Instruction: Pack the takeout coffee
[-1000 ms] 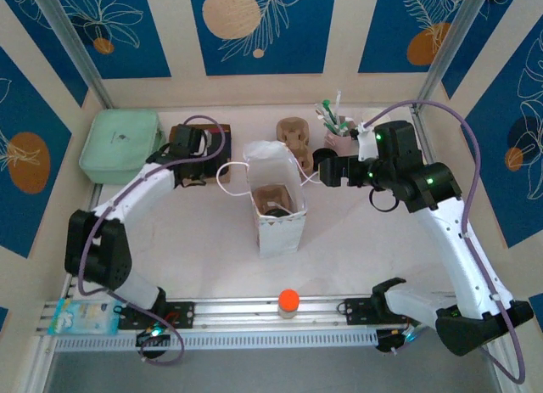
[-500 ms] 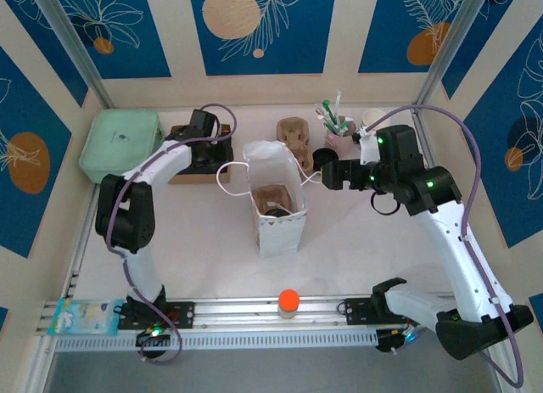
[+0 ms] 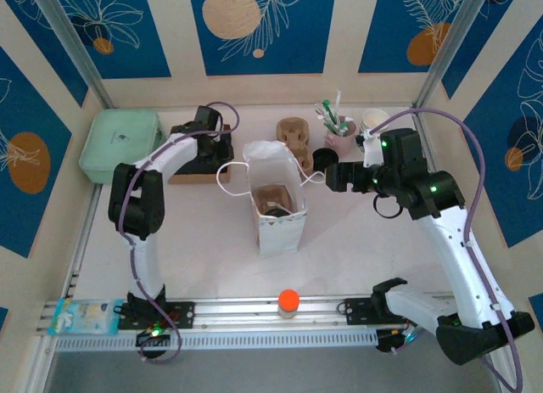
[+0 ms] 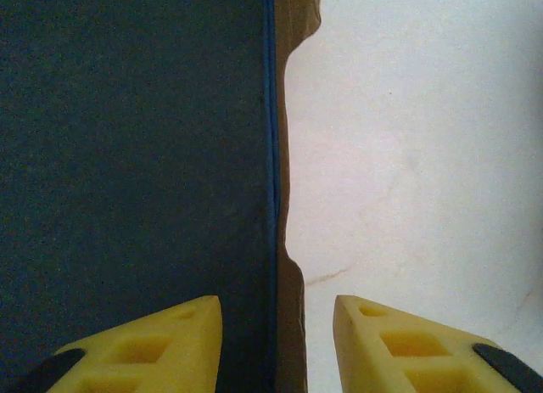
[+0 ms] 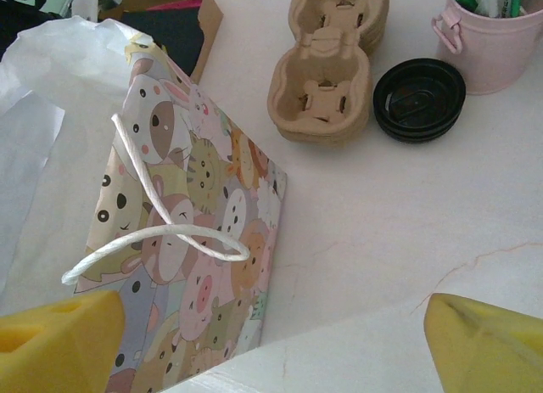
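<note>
A paper bag (image 3: 277,208) printed with cartoon animals (image 5: 182,240) stands open mid-table. Inside it sits a brown pulp carrier with a dark round lid (image 3: 273,211), apparently the takeout coffee; the cup body is hidden. My right gripper (image 3: 327,174) (image 5: 273,306) hangs wide open and holds nothing, just right of the bag and in front of the black lids (image 5: 420,98). My left gripper (image 3: 206,148) (image 4: 278,306) is open at the brown box (image 3: 191,160) at the back left. One finger is over the box's dark contents, the other over the table, and the cardboard wall (image 4: 293,325) stands untouched between them.
A stack of pulp carriers (image 3: 293,135) (image 5: 327,92) sits behind the bag. A pink cup of pens (image 3: 341,138) and stacked white cups (image 3: 373,119) stand at the back right. A green case (image 3: 119,144) lies far left. An orange-capped bottle (image 3: 288,303) is on the front rail.
The left arm's elbow has swung up and in while its gripper stayed over the brown box and its jaws narrowed. The right gripper has barely moved.
</note>
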`<state>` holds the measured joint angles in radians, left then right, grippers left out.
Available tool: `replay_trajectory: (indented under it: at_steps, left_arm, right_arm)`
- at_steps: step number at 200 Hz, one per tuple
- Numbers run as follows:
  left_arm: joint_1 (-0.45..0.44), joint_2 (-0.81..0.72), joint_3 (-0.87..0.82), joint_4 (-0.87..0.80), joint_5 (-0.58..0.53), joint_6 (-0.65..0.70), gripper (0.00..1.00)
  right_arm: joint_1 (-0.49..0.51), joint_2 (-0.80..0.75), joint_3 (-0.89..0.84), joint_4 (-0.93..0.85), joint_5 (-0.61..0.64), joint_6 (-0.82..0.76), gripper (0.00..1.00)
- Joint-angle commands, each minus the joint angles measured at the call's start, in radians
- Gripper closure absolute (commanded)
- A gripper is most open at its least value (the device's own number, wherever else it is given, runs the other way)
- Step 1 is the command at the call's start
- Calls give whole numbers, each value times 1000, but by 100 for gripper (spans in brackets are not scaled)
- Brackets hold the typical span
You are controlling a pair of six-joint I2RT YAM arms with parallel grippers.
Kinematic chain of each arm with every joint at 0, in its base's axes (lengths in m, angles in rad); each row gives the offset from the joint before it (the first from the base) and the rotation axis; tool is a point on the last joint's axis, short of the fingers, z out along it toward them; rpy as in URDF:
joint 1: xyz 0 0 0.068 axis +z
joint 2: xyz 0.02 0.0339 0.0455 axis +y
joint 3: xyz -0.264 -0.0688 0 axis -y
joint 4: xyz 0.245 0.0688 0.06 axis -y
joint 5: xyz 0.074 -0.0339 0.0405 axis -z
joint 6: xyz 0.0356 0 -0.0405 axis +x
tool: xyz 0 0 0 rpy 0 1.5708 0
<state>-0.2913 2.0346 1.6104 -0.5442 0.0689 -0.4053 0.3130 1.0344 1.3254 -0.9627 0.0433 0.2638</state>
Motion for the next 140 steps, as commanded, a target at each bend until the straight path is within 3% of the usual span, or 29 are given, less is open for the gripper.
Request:
replay_trajectory:
  at_steps: [1,140]
  left_arm:
    - [15,44,68,-52,-13,34,61]
    - [16,215,263,-138,-46,62,63]
  right_arm:
    - [-6,-18,-18,-1,-32,8,9]
    - [-21,-8,-20,12,-54,7,13]
